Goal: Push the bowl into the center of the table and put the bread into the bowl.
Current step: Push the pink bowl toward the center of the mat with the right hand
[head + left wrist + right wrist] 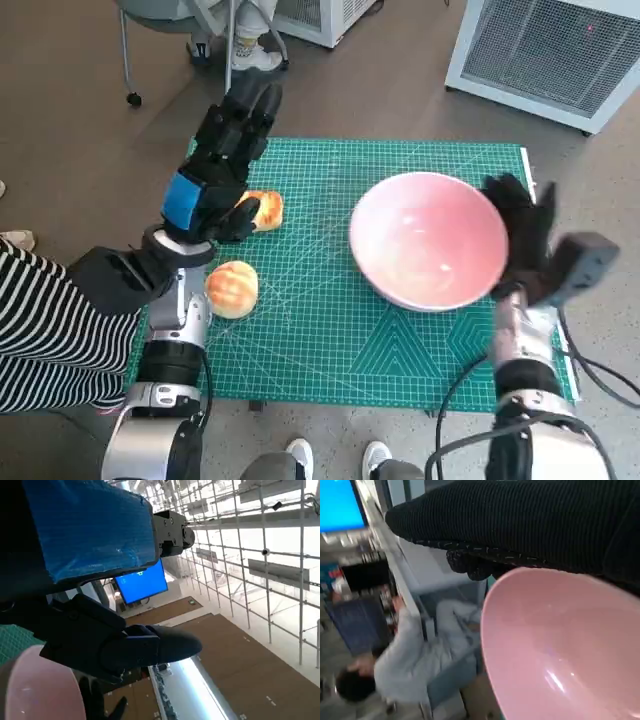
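1. Pushing of the bowl (pixel 428 240) toward the counter (pixel 330 350) center is judged to be the step in hand; the right robot hand (pixel 522 235) is set flat against its outer rim, fingers spread, nothing gripped.
2. Bowl: pink, glossy, empty, placed right of center on the green mat.
3. Bread (pixel 232 288): two golden rolls lie at the mat's left side.
4. Left robot hand (pixel 222 165): raised over the farther roll (pixel 265 208), fingers extended, nothing held.
5. Next called for: a further leftward push.
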